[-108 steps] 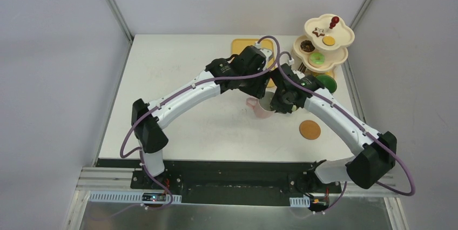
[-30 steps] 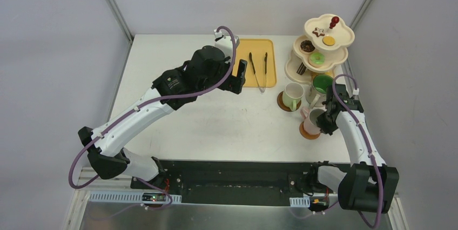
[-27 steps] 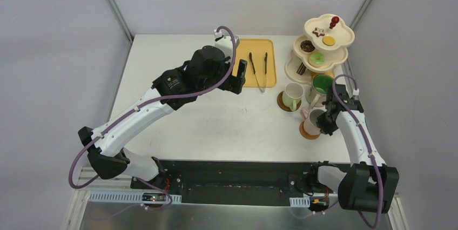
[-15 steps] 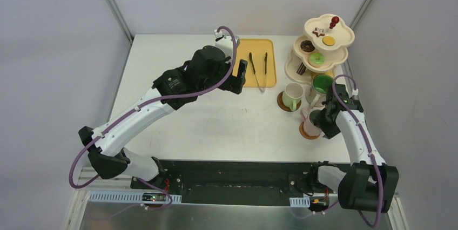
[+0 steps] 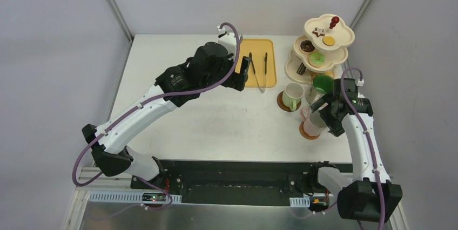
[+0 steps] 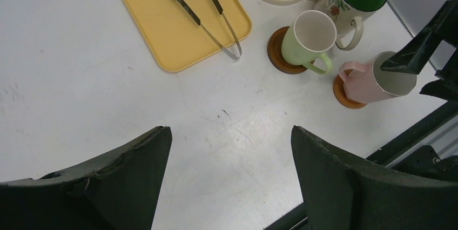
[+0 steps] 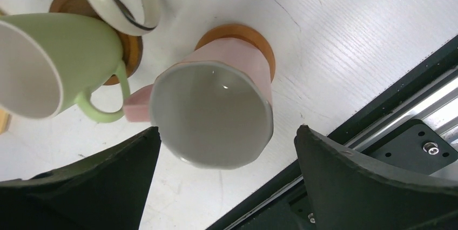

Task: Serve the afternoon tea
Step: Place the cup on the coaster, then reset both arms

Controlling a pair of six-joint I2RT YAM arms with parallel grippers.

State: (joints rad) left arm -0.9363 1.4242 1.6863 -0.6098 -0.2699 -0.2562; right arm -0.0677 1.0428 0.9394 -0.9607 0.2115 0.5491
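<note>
The pink mug (image 7: 216, 111) stands upright on a round brown coaster (image 7: 254, 38) near the table's front right. My right gripper (image 7: 228, 129) hangs open just above it, one finger on each side of the rim and neither touching it. In the top view the right gripper (image 5: 327, 114) covers part of the pink mug (image 5: 310, 124). Behind it stand the pale green mug (image 5: 293, 94) on its coaster (image 5: 282, 102) and the green-lined patterned mug (image 5: 322, 85). The three-tier stand (image 5: 324, 46) carries small pastries (image 5: 317, 57). My left gripper (image 5: 243, 76) hovers open and empty over mid-table.
A yellow tray (image 5: 254, 60) with black tongs (image 5: 259, 70) lies at the back of the table, just beyond the left gripper. The table's front edge and a black rail (image 7: 378, 106) run close beside the pink mug.
My right gripper has opened and let go of the pink mug, which stays on its coaster; the wrist has lifted and drawn back a little. The left arm has shifted slightly to the right.
</note>
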